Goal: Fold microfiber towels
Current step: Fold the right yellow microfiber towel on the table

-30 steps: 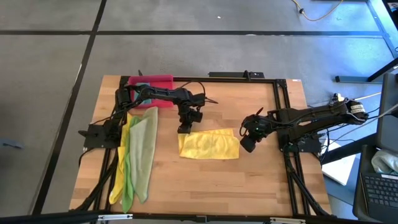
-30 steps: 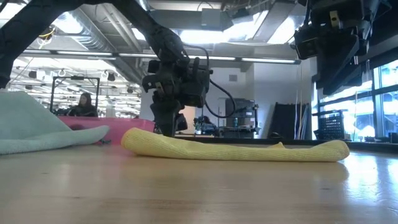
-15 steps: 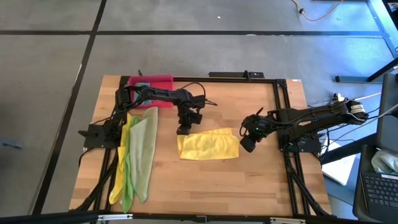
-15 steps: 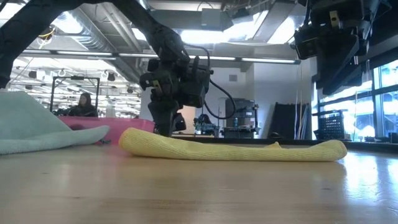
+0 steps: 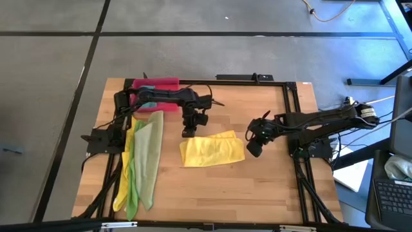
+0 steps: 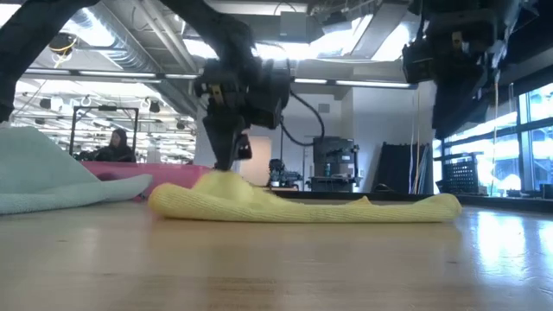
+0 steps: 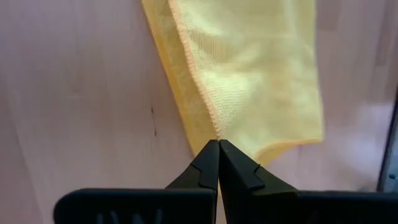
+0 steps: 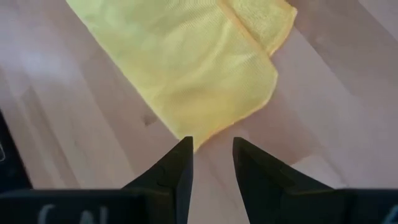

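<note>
Left gripper has its fingers pinched tight on the yellow towel's back-left corner, mid-counter. Right gripper hovers just off its right edge, fingers narrowly apart, holding nothing.

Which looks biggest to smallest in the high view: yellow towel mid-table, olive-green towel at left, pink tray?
1. olive-green towel, long strip.
2. yellow towel, folded; nearly as large, so that order is unsure.
3. pink tray, partly hidden by the left arm.

Bare table lies open below the right jaws. Beside the left jaws, a towel pile and a pink tray block passage.
</note>
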`<state>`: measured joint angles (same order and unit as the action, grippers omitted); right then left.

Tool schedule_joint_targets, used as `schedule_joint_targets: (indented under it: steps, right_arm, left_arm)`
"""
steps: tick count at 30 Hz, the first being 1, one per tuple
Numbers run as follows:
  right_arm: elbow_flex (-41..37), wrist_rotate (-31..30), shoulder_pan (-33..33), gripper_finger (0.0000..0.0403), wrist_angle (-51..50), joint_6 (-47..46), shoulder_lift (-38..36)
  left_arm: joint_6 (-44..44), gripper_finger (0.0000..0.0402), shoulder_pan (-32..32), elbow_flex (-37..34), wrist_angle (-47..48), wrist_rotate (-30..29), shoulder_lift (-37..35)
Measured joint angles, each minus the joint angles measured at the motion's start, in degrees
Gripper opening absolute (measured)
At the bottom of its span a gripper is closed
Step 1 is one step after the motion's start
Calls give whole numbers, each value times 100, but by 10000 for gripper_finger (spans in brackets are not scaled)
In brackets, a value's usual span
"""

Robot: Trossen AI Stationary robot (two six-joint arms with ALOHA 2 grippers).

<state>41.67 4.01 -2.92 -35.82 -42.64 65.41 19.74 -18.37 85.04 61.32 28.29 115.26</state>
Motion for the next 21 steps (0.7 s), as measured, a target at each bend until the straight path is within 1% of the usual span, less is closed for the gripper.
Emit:
schedule_joint_targets:
  steps: [2,7,14,21]
  right_arm:
    - [-9,1,64,116,28,134,91]
    - [-289,55,202,116,709,342,343]
    - [-831,211,412,116,1095,112,579]
    - [-1287,366,453,116,1405,19,574]
  left_arm:
    - [-14,0,41,177,261,-3,6]
    - [-18,0,204,448,712,-15,6]
    - [-317,0,466,544,1126,-37,13]
    - [-620,0,647,547,1447,-534,15]
